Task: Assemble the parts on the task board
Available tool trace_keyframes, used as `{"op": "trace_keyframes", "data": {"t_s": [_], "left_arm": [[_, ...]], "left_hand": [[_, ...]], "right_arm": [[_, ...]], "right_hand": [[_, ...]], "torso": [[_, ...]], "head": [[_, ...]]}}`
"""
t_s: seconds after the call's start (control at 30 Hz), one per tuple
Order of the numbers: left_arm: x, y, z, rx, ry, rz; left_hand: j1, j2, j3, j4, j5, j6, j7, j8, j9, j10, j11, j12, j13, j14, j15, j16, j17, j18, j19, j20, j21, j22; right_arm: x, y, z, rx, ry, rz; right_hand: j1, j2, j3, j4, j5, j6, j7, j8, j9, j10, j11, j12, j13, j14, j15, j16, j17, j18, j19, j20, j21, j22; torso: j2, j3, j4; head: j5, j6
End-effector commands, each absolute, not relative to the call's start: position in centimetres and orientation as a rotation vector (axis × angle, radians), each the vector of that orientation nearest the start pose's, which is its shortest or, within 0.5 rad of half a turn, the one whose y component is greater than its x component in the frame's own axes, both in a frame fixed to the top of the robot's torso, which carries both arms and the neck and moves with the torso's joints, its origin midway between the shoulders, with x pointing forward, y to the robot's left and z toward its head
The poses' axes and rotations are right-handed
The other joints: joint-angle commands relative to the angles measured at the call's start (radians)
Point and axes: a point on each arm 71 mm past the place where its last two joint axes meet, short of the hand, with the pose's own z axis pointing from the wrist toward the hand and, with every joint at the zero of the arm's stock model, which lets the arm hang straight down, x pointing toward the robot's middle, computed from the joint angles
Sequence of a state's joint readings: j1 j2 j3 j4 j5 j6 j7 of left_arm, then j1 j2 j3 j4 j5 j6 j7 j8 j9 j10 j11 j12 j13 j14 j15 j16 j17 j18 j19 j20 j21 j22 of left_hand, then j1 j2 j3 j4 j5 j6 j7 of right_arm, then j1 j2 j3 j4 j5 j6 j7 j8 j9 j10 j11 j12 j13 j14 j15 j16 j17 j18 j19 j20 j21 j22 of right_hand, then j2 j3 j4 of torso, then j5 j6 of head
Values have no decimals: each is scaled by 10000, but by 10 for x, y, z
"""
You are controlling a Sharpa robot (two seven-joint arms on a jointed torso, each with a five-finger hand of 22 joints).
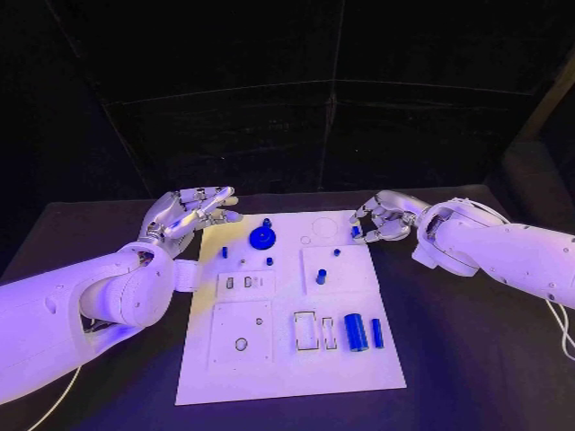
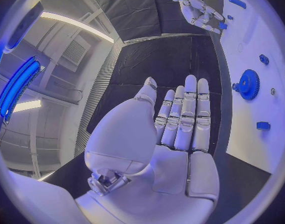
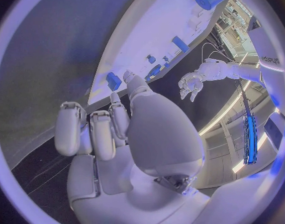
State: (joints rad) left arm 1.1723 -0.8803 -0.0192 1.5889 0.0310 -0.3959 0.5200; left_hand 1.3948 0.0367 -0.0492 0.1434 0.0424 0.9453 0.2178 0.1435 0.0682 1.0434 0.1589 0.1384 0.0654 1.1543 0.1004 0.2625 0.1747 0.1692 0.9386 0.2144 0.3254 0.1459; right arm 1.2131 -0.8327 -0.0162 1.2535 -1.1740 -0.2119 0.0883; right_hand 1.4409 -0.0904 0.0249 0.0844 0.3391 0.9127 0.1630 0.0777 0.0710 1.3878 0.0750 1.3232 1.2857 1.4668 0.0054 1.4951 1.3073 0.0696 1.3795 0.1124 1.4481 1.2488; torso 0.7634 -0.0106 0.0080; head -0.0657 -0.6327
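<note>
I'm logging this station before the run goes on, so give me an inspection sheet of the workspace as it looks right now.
Surface: black table, bare around the board.
Job's things: white task board; blue gear near its far end, blue cylinder lying near its right edge, small blue pieces scattered.
Clutter: nothing seen.
Hands: left hand open, off the board's far left corner; right hand curled at the far right edge, a small blue piece at its fingertips.
Cables: white cable hanging from the right arm.
Surroundings: dark backdrop.

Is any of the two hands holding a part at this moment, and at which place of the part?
The left hand is flat, holding nothing. The right hand has its fingers curled beside a small blue part at the task board edge; a hold cannot be told.
</note>
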Motion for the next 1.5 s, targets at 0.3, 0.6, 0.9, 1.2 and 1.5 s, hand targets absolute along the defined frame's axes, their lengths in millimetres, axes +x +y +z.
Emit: {"op": "trace_keyframes", "data": {"t_s": [0.3,0.6,0.9,1.2,1.5], "left_arm": [[478,215,-170,-11043,12613,-15814],[478,215,-171,-11051,12623,-15806],[478,215,-171,-11063,12645,-15801],[478,215,-171,-11070,12654,-15797],[478,215,-171,-11073,12652,-15788]], "left_hand": [[-8,98,-11,-72,52,16,54,-35,-14,22,42,-45,-4,48,50,-34,10,128,64,24,-32,-12],[-8,98,-11,-72,52,16,54,-35,-14,22,42,-45,-4,48,50,-34,10,128,64,24,-32,-12],[-8,110,-22,-92,52,29,49,-48,-14,40,38,-64,-2,50,49,-51,18,129,66,25,-43,-22],[-8,112,-23,-94,52,31,48,-49,-14,42,37,-66,-1,51,49,-53,19,129,66,25,-44,-24],[-8,112,-23,-94,52,31,48,-49,-14,42,37,-66,-1,51,49,-53,19,129,66,25,-44,-24]], "right_arm": [[535,-273,-194,916,17488,6850],[536,-274,-195,926,17498,6810],[536,-273,-195,917,17426,6827],[536,-273,-193,908,17142,6972],[536,-274,-187,992,16377,6979]], "right_hand": [[21,314,64,-141,-187,428,-78,260,45,46,-83,61,65,677,-121,-13,869,-18,-4,-81,-10,48],[86,587,293,-267,-536,830,-168,455,54,89,-165,105,123,687,-189,-1,904,-29,34,-143,12,102],[93,624,343,-294,-557,883,-185,474,48,98,-182,114,135,691,-203,6,921,-33,47,-156,20,122],[133,966,756,-401,-969,1402,-362,696,72,197,-334,222,266,720,-321,60,1043,-63,147,-251,86,280],[302,1357,1600,-740,-1595,1868,-550,886,120,315,-498,321,413,744,-476,105,1145,-85,208,-412,134,384]], "torso": [[0,2,1],[-9,7,3],[-6,11,5],[-7,11,2],[-11,16,5]], "head": [[33,-47],[34,-61],[27,-72],[22,-78],[44,-78]]}}
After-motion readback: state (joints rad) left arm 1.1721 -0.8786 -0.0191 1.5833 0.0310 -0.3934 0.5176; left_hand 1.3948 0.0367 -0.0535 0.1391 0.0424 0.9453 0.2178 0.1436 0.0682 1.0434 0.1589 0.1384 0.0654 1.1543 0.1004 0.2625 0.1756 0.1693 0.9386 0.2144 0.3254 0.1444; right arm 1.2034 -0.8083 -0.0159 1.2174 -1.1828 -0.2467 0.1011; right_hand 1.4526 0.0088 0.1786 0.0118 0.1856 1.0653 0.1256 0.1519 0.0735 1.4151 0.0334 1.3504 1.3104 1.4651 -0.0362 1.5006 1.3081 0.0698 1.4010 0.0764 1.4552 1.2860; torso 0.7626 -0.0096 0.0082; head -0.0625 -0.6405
